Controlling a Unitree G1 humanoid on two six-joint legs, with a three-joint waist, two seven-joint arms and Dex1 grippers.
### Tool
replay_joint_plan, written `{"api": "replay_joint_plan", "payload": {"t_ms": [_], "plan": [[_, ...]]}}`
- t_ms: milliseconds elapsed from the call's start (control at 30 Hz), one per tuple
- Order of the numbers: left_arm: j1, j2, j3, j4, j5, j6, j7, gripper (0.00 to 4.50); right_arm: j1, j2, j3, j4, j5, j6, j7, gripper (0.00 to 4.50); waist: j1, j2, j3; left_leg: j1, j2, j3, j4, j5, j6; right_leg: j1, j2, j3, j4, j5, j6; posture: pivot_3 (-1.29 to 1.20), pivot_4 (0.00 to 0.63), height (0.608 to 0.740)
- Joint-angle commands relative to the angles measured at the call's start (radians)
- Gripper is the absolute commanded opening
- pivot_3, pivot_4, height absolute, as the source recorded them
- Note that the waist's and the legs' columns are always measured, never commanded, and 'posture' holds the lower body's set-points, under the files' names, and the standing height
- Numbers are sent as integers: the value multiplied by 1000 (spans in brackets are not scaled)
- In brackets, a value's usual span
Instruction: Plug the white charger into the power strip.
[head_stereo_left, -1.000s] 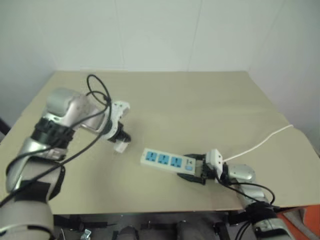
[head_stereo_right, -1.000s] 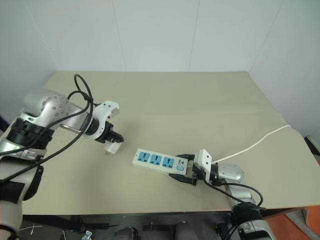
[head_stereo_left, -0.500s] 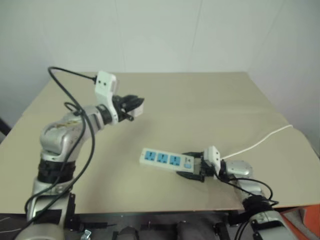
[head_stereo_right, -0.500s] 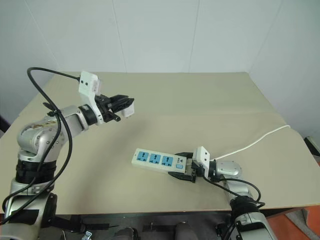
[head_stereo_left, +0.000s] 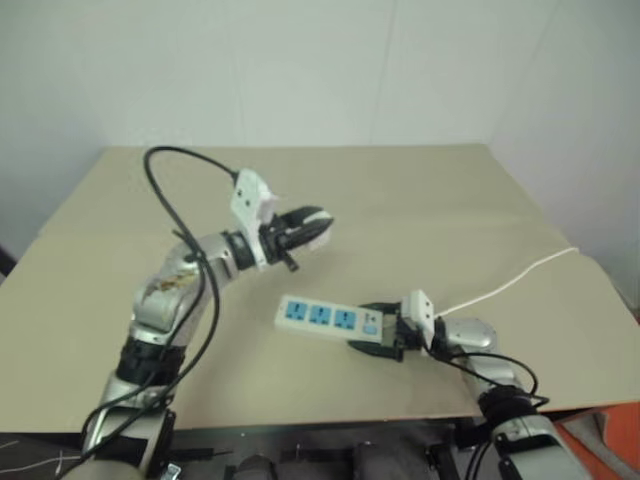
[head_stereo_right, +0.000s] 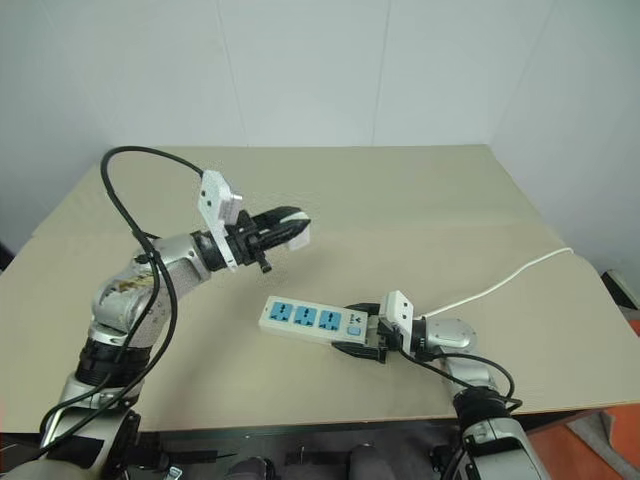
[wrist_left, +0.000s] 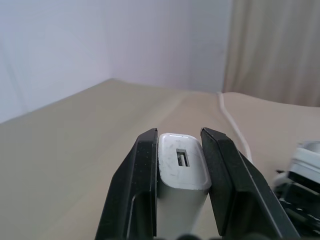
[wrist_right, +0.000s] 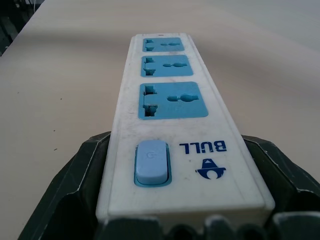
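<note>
The white charger is a small white block, pinched between the two black fingers of my left gripper, which is shut on it. That gripper hangs above the table, pointing roughly level toward the right, and sits up and left of the power strip. The strip lies flat on the table's front half, its three blue socket faces turned upward. My right gripper is shut on the strip's switch end, one black finger on each long side.
The strip's thin white cable runs right across the beige table to its right edge. The table's front edge lies well below the strip. Pale walls stand behind the table.
My left arm lifted the charger off the table, swung it right toward the strip and turned the gripper from pointing down to roughly level. The right gripper and the strip stayed put.
</note>
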Motion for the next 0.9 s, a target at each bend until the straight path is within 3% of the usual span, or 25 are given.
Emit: {"api": "replay_joint_plan", "payload": {"t_ms": [33,533,767,900], "plan": [[8,-24,19,52,-44,-85,-159,1029,-5,20,23,15,-30,-5,-19,3494,-5,0,0,1,0,0,0,0,0,1,0,0,0,0,0,0,150,740],[-51,34,-91,206,-24,-32,-585,1029,6,34,26,9,-43,-2,-31,3494,-10,0,0,1,1,0,0,0,0,1,1,0,0,0,0,0,150,740],[-60,2,-101,276,12,-71,-637,1029,14,37,27,-1,-45,4,-38,3494,-10,0,0,1,1,0,0,0,0,1,2,0,-1,-1,-1,0,150,740],[-51,-32,-105,333,57,-189,-681,1029,29,35,29,-18,-44,12,-41,3494,-9,0,0,1,2,0,-1,0,0,1,2,0,-1,-1,-1,0,150,740]]}}
